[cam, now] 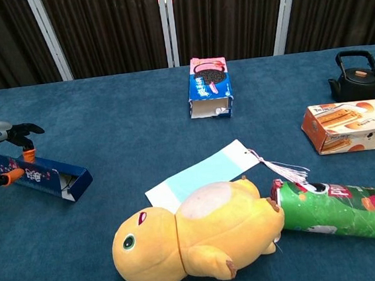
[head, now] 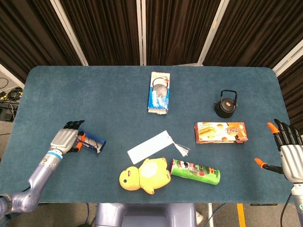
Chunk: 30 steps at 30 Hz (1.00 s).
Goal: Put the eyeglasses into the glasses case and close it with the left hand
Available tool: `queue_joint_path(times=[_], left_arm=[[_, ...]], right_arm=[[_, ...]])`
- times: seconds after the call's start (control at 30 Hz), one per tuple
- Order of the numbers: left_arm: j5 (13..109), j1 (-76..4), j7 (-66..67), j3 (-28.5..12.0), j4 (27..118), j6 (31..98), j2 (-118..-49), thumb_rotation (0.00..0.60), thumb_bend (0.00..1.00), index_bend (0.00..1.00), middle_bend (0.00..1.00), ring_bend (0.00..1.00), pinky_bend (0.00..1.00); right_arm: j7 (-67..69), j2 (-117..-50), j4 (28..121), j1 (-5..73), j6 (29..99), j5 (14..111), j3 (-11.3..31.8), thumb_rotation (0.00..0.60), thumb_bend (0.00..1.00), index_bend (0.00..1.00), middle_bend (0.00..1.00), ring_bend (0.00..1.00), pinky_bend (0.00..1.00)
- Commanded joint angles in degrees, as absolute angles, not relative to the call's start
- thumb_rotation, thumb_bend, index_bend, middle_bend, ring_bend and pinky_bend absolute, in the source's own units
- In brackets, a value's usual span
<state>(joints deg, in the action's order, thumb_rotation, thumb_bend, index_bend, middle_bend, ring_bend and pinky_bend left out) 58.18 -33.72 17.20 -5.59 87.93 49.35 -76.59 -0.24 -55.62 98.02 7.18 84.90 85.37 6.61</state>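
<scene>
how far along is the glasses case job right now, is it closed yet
Done: no eyeglasses lie loose on the blue table, so they look packed, and the now views show them inside. In hand: the left hand grips the near end of the long blue glasses case, thumb and index finger pinching it. The case still looks partly open from the chest view. Left: closing the case, then letting go. The right hand hangs open at the table's edge.
</scene>
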Motion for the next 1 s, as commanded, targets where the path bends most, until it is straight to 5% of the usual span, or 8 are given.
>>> queue_joint_path(times=[0.03,0.4,0.5,0.67,1.0], left_arm=[[57.92,-34.31,16.68,-6.0,86.2,49.46,-77.96,0.6,0.54,0.63,0.0,0.0,0.0],[56.86,-35.76,15.47,-6.39,81.63,48.54,-81.4,0.6,0.53,0.59,0.0,0.0,0.0],[57.52,-35.61,14.56,-6.5,80.89,49.07,-81.72,0.6,0.5,0.5,0.0,0.0,0.0],[59.13,-35.32,11.16,-7.31,79.34,49.83,-82.45,0.6,0.3,0.03,0.0,0.0,0.0],[64.17,-34.76,6.58,-7.36,81.72,50.72,-78.92,0.6,0.17,0.0,0.0,0.0,0.0]], right_arm=[[-0.33,-55.67,97.97,7.23,84.79,85.31,6.6,0.6,0.0,0.0,0.0,0.0,0.0],[-0.82,-55.88,97.9,7.22,84.72,85.26,6.51,0.6,0.0,0.0,0.0,0.0,0.0],[-0.96,-55.92,97.92,7.25,84.64,85.26,6.48,0.6,0.0,0.0,0.0,0.0,0.0],[-0.64,-55.79,98.14,7.29,84.43,85.32,6.39,0.6,0.0,0.0,0.0,0.0,0.0],[-0.28,-55.62,98.23,7.24,84.54,85.36,6.42,0.6,0.0,0.0,0.0,0.0,0.0]])
